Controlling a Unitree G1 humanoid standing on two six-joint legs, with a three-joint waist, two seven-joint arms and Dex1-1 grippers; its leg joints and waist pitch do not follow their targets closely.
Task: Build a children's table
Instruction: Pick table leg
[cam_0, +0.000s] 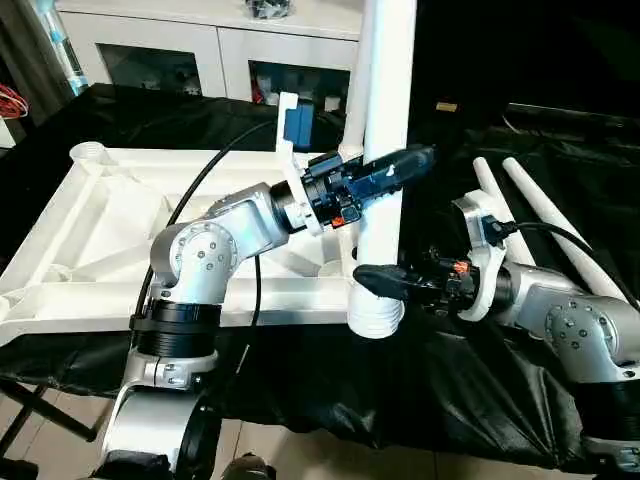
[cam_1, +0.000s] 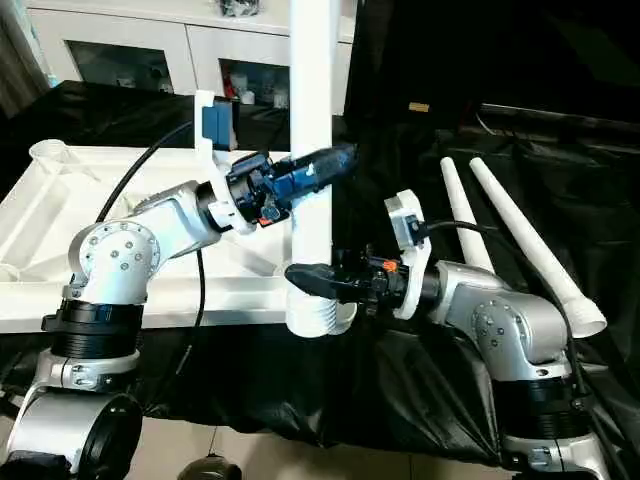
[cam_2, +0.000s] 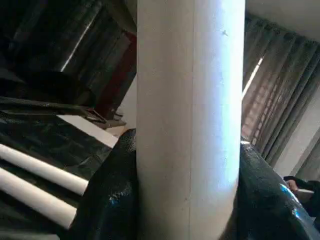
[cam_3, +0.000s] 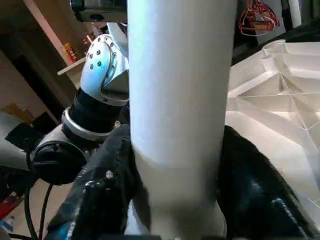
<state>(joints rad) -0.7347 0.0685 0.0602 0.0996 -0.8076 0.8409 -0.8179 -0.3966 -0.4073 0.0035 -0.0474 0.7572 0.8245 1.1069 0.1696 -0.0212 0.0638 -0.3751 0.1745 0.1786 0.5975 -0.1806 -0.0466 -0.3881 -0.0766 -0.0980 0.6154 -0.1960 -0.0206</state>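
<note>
The upright leg (cam_0: 385, 120) stands clamped between both left fingers (cam_0: 400, 165) and right fingers (cam_0: 385, 281)

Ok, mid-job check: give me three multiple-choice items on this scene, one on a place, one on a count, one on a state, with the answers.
1. Where does the right pincer grip the upright leg?
A. Near its ribbed lower end
B. At its top
C. Nowhere

2. How many loose legs lie on the black cloth right of the arms?
A. None
B. Two
C. Four

3. How does the table top lie?
A. Standing on edge
B. Flat surface up
C. Ribbed underside up

Answers: 1 A, its fingers close just above the ribbed end, below the left pincer. 2 B, two tapered white legs lie side by side. 3 C, ribs and a corner socket face up.
</note>
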